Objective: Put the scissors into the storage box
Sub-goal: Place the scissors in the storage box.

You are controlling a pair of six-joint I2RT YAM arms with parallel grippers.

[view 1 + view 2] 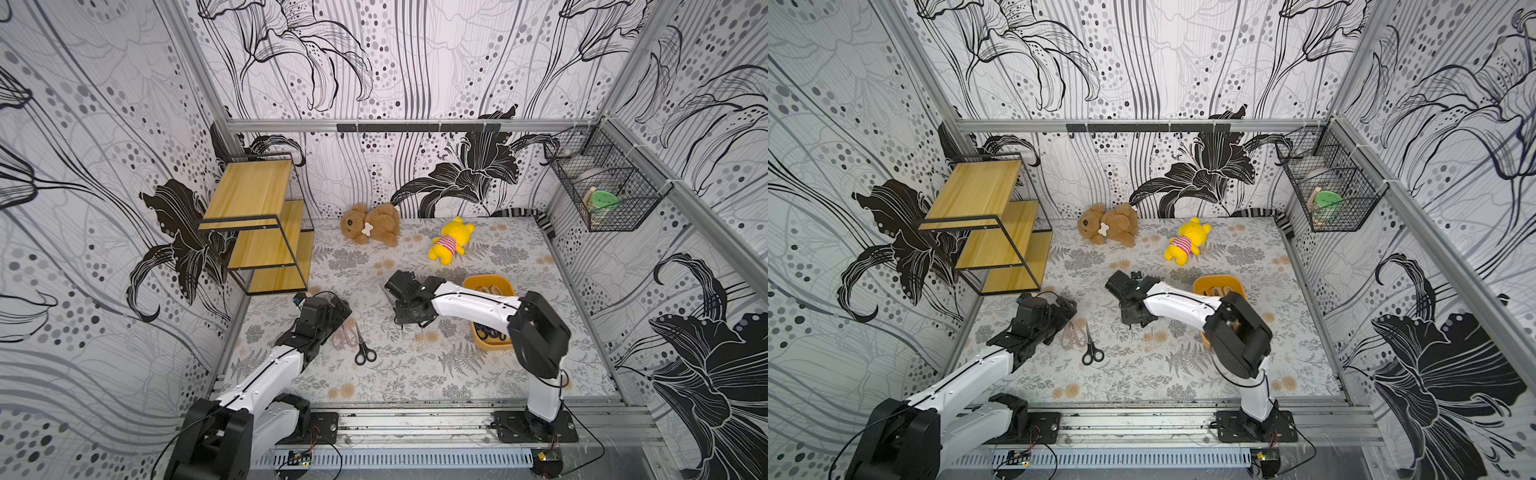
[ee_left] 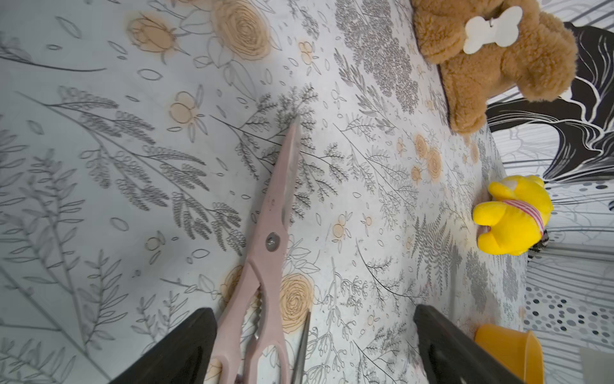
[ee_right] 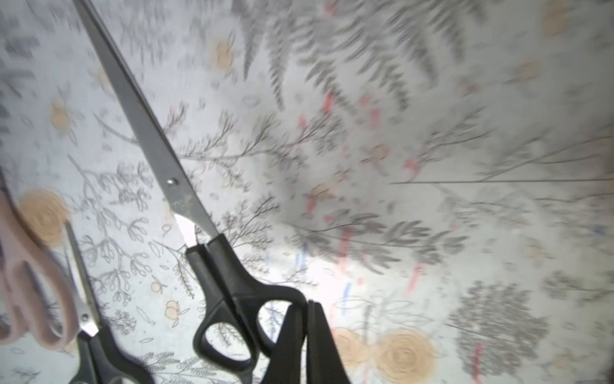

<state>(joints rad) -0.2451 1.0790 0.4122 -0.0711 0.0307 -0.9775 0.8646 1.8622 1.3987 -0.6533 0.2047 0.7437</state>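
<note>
Dull grey steel blades are set in smooth, slightly glossy black plastic handles on the large scissors (image 3: 172, 181). The pink shears (image 2: 269, 232) are coated in matt pale plastic. The storage box (image 1: 468, 284) is moulded in glossy orange plastic. The bench (image 1: 415, 374) is covered by a smooth printed sheet. The teddy (image 1: 374, 226) is made of curly plush, the shelf (image 1: 249, 187) of smooth pale wood and black metal rod.

Three scissors (image 3: 212, 262) outside one storage box (image 1: 490, 345); two plush toys (image 1: 370, 224).
</note>
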